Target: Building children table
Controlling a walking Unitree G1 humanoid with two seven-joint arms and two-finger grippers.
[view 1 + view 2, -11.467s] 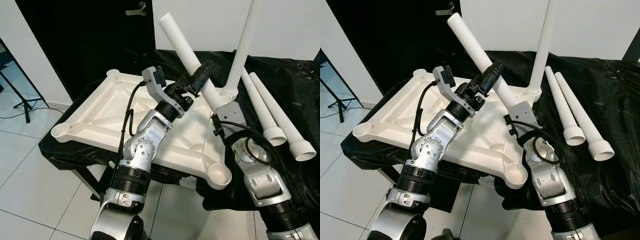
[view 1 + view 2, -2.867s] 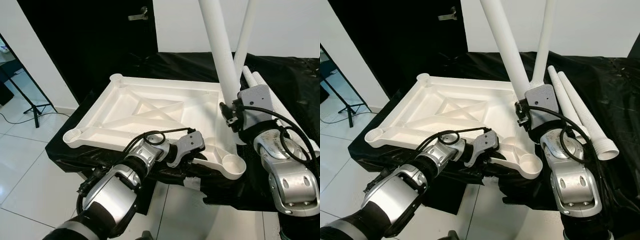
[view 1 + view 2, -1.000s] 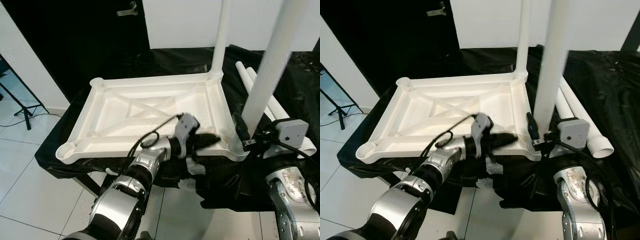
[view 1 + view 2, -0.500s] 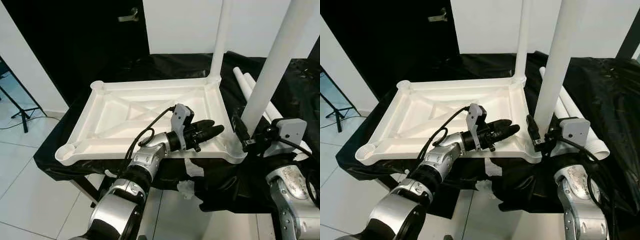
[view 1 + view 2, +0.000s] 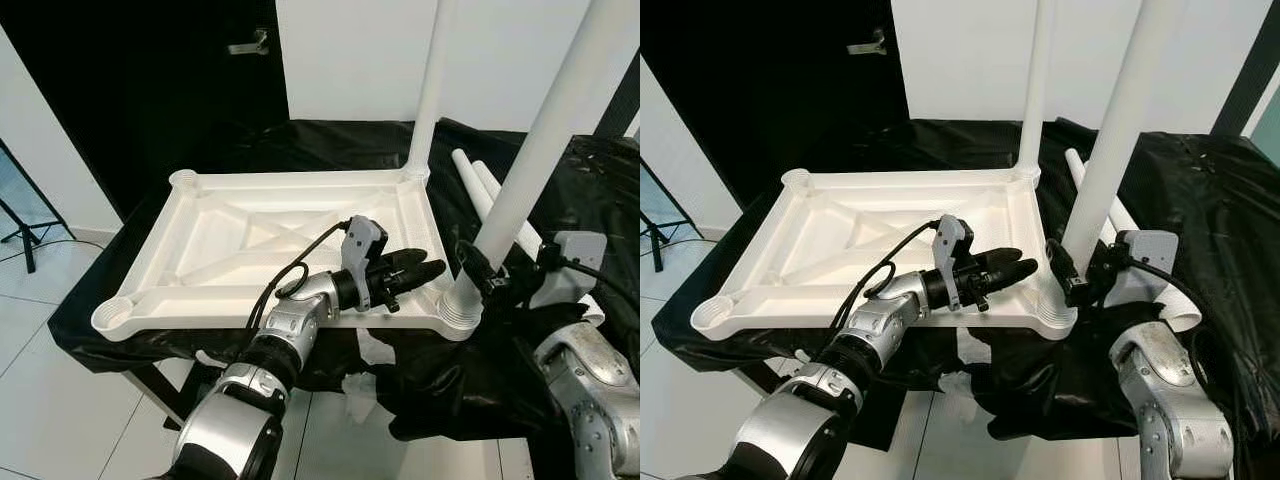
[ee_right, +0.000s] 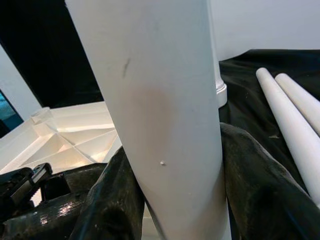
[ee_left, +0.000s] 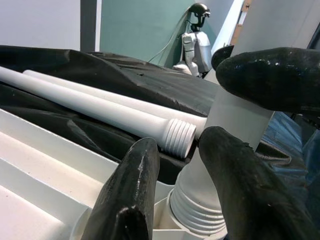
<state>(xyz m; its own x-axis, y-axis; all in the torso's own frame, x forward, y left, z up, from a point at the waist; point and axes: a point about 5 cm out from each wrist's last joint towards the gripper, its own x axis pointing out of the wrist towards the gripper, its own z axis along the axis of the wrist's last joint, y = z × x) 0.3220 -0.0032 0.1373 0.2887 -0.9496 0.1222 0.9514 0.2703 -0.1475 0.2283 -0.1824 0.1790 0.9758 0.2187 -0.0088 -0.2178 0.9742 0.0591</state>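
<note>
**Leg at the near corner socket — cross-threading was the risk**

The main hazard lay at the near right corner, where the right claw (image 5: pixel 1080 272) was clamped around the tall white plastic table leg (image 5: pixel 1118 130) just above its ribbed threaded end. If the leg stood slightly off true in its socket, turning it could have crossed the threads or jammed it — and a slip of the grip could have let the long leg topple. The left claw (image 5: pixel 1012 266), its black fingers (image 7: pixel 131 200) apart and holding nothing, hovered over the tabletop's near rim beside that corner.

The white moulded plastic tabletop (image 5: pixel 250 235) lay upside down on the black-draped desk (image 5: pixel 600 190), its ribbed underside up. A second upright white leg (image 5: pixel 430 85) stood in the far right corner. Two loose white legs with threaded ends (image 7: pixel 100 112) lay on the cloth beside the tabletop; both left corner sockets were unfilled.
</note>
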